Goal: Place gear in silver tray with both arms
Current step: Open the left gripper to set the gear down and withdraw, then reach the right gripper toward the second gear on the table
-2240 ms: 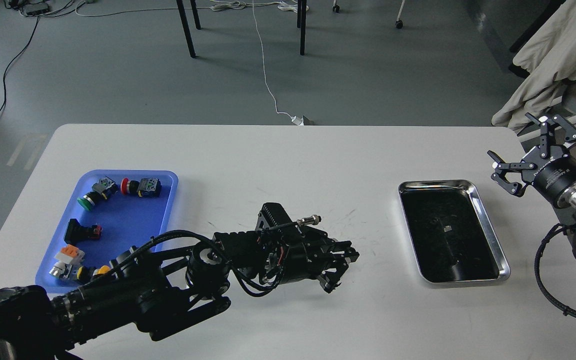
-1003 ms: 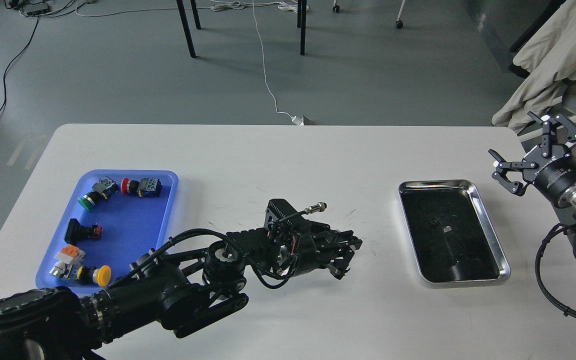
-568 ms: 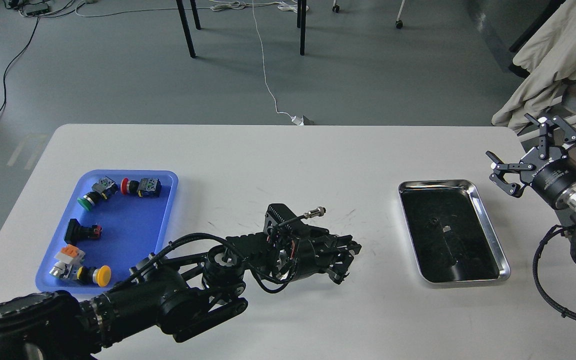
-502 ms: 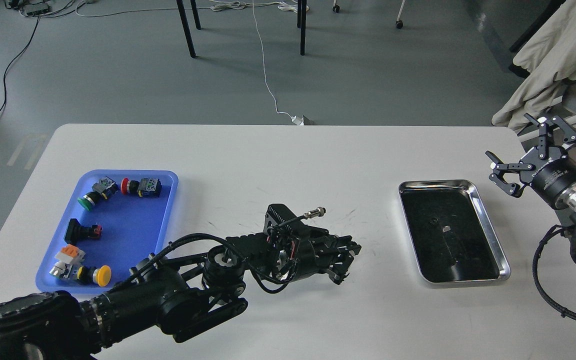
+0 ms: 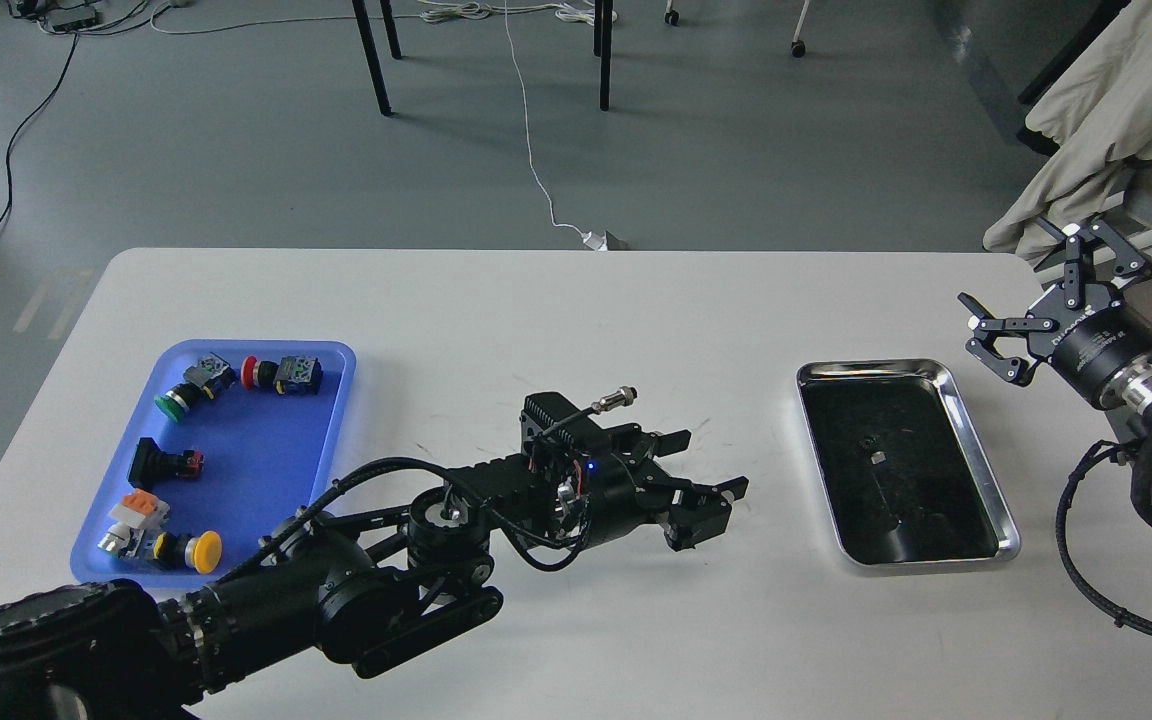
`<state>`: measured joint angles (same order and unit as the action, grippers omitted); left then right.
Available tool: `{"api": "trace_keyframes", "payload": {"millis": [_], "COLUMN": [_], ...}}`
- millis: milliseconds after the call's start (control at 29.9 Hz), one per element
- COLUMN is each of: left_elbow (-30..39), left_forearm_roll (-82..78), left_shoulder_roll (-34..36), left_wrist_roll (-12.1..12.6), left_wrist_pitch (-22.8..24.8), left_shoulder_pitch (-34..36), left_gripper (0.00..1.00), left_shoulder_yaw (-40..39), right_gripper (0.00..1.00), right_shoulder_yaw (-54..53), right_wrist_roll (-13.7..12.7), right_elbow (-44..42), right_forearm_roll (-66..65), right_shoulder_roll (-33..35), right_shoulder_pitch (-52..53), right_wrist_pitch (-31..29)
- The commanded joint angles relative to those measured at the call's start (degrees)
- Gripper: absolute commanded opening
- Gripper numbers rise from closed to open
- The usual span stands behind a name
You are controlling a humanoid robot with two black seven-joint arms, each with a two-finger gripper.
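Note:
The silver tray (image 5: 982, 452) lies on the right side of the white table, its dark bottom showing only small specks. My left gripper (image 5: 704, 476) rests low over the table's middle, a hand's width left of the tray, with its fingers spread open. I cannot make out a gear: a dark lump by the near finger (image 5: 698, 522) blends in with the gripper. My right gripper (image 5: 1031, 287) is open and empty, hovering just beyond the tray's far right corner, near the table's right edge.
A blue plastic tray (image 5: 256, 455) at the left holds several coloured push-button switches. A silver cable plug (image 5: 614, 400) sticks up from my left wrist. A cloth-draped chair (image 5: 1096, 110) stands past the table's right end.
My left gripper was shut and has opened its fingers, staying in about the same place. My right gripper has drifted slightly up and to the left, still open.

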<state>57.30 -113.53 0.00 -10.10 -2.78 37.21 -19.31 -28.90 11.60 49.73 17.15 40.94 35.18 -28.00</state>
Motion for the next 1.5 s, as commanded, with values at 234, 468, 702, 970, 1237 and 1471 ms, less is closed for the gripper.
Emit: {"api": "trace_keyframes", "payload": {"millis": [234,468,702,970,1237,1471], "left_elbow": [-0.79,-0.79,-0.87,-2.97,-12.11,-17.66], "left_forearm_roll": [20.78,45.29,59.19,82.92,88.22,91.38], "left_shoulder_roll": [0.0,0.0,2.54,9.66,13.71,14.59], "left_wrist_roll": [0.25,3.51,6.76,7.02,7.02,6.14], "left_wrist_pitch": [-5.66,-5.83,-7.07,-3.91,6.81,12.27], "left_shoulder_pitch": [2.51,9.98,13.24,13.24,13.07,12.27], "left_gripper": [0.98,0.97,0.98,0.97,0.97,0.97], "left_shoulder_yaw": [-15.39,-25.07,-27.1,-26.83,-26.74,-26.57], "right_gripper": [0.98,0.98,0.98,0.98,0.98,0.98], "right_shoulder_yaw": [2.79,19.29,44.06,62.03,72.22,79.78], "right_wrist_roll": [-0.35,-0.44,-0.61,-0.61,-0.7,-0.96], "right_elbow": [6.95,14.24,18.29,22.43,22.51,24.62], "right_forearm_roll": [-9.41,-11.26,-20.03,-28.13,-31.12,-33.58], "right_shoulder_roll": [5.28,14.07,15.66,2.14,-15.35,-27.57], "right_shoulder_pitch": [5.59,19.99,45.55,62.99,68.44,69.15], "right_wrist_pitch": [0.0,0.0,0.0,0.0,0.0,0.0]}}
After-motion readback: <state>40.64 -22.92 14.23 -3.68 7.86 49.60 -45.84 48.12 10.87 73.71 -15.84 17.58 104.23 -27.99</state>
